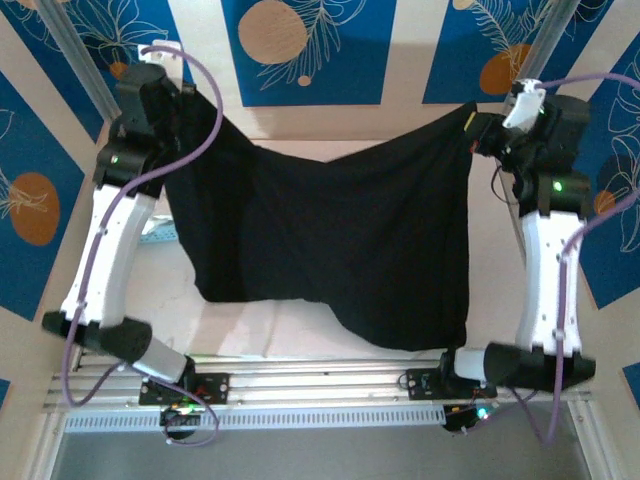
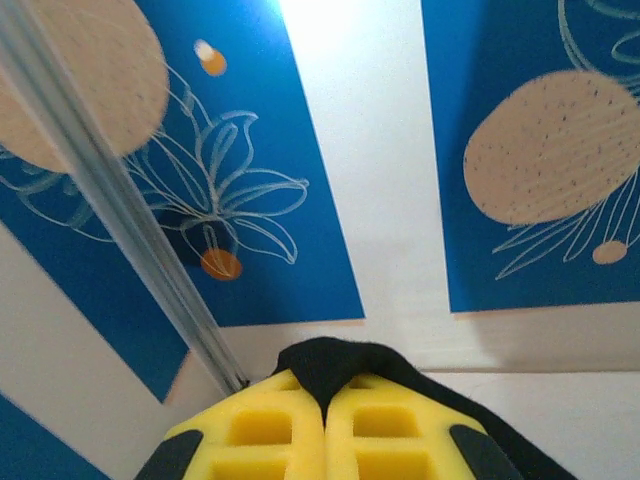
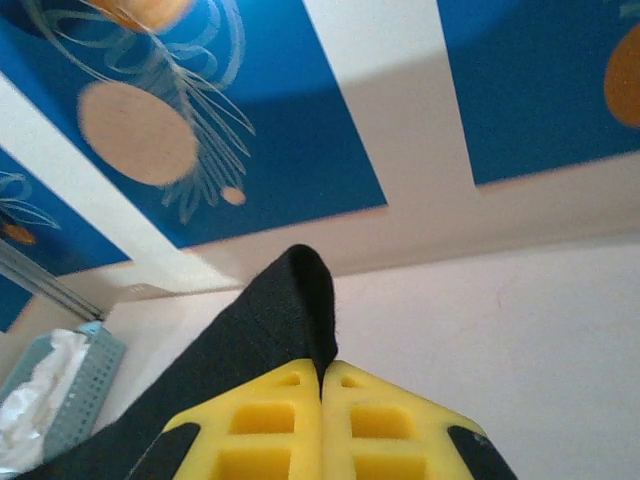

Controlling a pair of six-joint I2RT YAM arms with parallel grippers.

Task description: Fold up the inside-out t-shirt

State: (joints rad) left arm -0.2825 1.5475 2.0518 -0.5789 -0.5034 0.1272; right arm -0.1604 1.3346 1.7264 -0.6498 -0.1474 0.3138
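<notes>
The inside-out t-shirt (image 1: 330,240), plain black, hangs spread wide between my two arms, its lower edge sagging toward the table. My left gripper (image 1: 188,100) holds its upper left corner and my right gripper (image 1: 482,128) its upper right corner, next to a small yellow mark (image 1: 470,119). In the left wrist view the yellow fingers (image 2: 260,430) are shut, with a fold of black cloth (image 2: 335,362) pinched at the gripper (image 2: 325,388) tips. In the right wrist view the gripper (image 3: 322,368) is likewise shut on a black hem (image 3: 275,315) that runs off to the lower left.
A pale blue basket (image 3: 70,395) holding a white cloth (image 3: 30,420) stands at the table's left side, partly behind the shirt (image 1: 160,235). The white table (image 3: 500,340) lies below. Blue patterned wall panels (image 1: 300,50) and an aluminium post (image 2: 130,240) stand behind.
</notes>
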